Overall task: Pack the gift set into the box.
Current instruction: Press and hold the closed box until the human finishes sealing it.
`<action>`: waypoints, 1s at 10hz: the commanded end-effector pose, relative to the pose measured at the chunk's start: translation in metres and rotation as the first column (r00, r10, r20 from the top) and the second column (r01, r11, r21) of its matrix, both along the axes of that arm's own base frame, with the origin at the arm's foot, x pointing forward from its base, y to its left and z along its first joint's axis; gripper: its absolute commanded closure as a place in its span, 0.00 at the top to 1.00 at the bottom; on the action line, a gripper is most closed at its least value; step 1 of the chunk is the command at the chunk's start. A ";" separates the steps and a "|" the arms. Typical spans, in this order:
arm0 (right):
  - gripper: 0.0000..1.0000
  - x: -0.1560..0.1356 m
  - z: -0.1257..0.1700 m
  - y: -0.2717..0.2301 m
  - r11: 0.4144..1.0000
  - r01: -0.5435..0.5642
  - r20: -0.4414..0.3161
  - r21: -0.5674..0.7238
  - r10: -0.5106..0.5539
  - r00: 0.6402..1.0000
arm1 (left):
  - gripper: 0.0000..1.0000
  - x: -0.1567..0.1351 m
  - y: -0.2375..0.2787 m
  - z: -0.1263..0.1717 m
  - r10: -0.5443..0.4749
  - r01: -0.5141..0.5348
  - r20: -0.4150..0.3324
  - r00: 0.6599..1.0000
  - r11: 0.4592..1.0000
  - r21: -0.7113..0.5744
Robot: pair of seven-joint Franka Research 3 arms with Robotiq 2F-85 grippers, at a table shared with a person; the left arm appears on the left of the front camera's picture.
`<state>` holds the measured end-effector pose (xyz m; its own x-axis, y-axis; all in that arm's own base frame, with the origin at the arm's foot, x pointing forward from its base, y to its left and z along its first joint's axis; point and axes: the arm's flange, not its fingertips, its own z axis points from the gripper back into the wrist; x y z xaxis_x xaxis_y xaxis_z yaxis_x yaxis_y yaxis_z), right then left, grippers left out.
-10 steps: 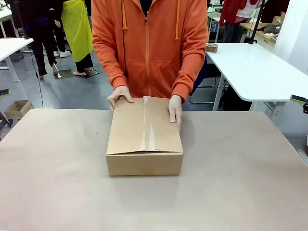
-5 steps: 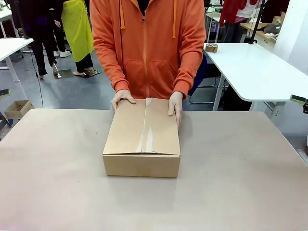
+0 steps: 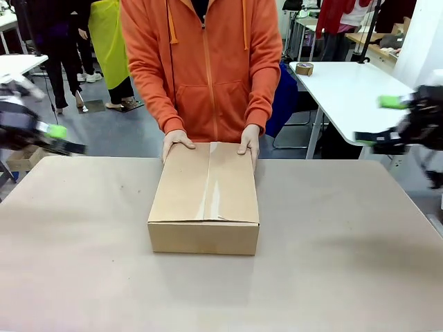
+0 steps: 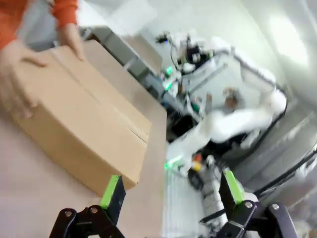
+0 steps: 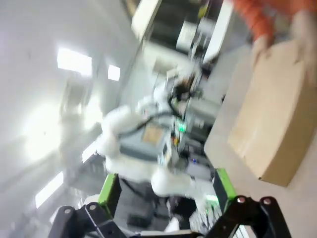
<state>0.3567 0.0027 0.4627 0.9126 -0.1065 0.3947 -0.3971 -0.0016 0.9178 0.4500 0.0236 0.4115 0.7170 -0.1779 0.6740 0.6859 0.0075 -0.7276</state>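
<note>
- Within the last half second our left claw [image 3: 64, 140] has swung in at the far left edge of the front view and our right claw [image 3: 381, 119] at the far right. Both are blurred with motion and well apart from the box [image 3: 204, 197].
- The box has barely shifted. It sits mid-tabletop [image 3: 346, 263] with its flaps shut and tape [image 3: 211, 197] along the seam, and the person's hands [image 3: 176, 140] rest on its far corners.
- We judge the packing to be not yet begun (whatever is inside is hidden) and the arms to be only starting an approach.
- The front view is too smeared to read either claw, but the wrist views settle it. The left claw [image 4: 172, 191] is spread wide and empty, and so is the right claw [image 5: 166, 188], with the box off ahead of each.
</note>
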 end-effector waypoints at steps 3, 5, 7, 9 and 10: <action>1.00 -0.048 -0.046 0.051 0.881 -0.444 0.419 -0.164 0.469 0.777 | 1.00 -0.054 -0.022 -0.014 -0.048 0.177 0.697 0.716 0.977 -0.115; 1.00 -0.013 -0.013 0.080 0.966 -0.246 0.213 -0.084 0.259 0.942 | 1.00 -0.029 -0.071 -0.013 -0.139 0.128 0.298 0.944 0.990 0.057; 1.00 -0.013 -0.013 0.080 0.966 -0.246 0.213 -0.084 0.259 0.942 | 1.00 -0.029 -0.071 -0.013 -0.139 0.128 0.298 0.944 0.990 0.057; 1.00 0.001 -0.029 0.102 0.897 -0.297 0.516 -0.327 0.433 0.739 | 1.00 -0.033 -0.070 -0.019 -0.130 0.121 0.318 0.939 0.992 0.046; 1.00 0.017 -0.041 0.124 0.846 -0.245 0.662 -0.473 0.525 0.535 | 1.00 -0.019 -0.093 -0.020 -0.126 0.103 0.438 0.890 0.992 0.078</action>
<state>0.3489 0.1068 0.4385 0.5687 0.3254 0.7554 -0.7746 -0.0971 0.6249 0.4231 -0.0519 0.3921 0.4111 -0.2822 0.8668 0.8918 -0.0725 -0.4466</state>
